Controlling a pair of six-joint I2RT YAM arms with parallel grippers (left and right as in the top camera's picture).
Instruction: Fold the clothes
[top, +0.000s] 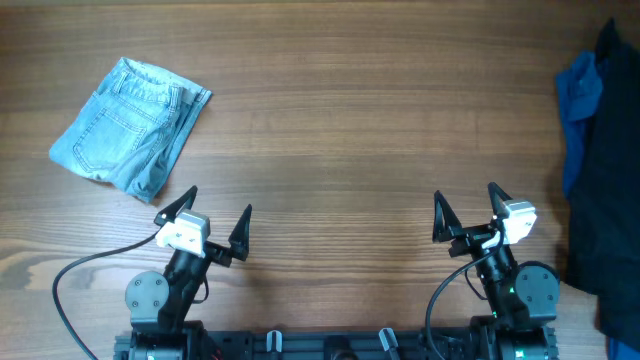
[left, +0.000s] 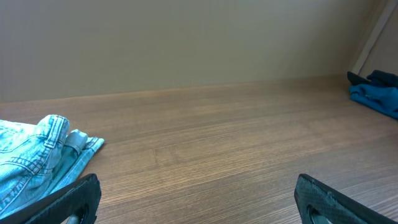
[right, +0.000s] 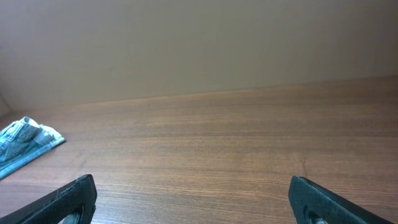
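Observation:
A folded pair of light blue jeans (top: 130, 125) lies at the far left of the table; it also shows in the left wrist view (left: 34, 155) and small in the right wrist view (right: 22, 140). A pile of dark and blue clothes (top: 600, 150) lies at the right edge, with its blue part in the left wrist view (left: 376, 93). My left gripper (top: 212, 220) is open and empty near the front edge, just below and right of the jeans. My right gripper (top: 467, 208) is open and empty near the front edge, left of the pile.
The wooden table (top: 340, 120) stretches between the jeans and the pile. A black cable (top: 75, 275) loops at the front left beside the left arm's base. A plain wall stands behind the table in both wrist views.

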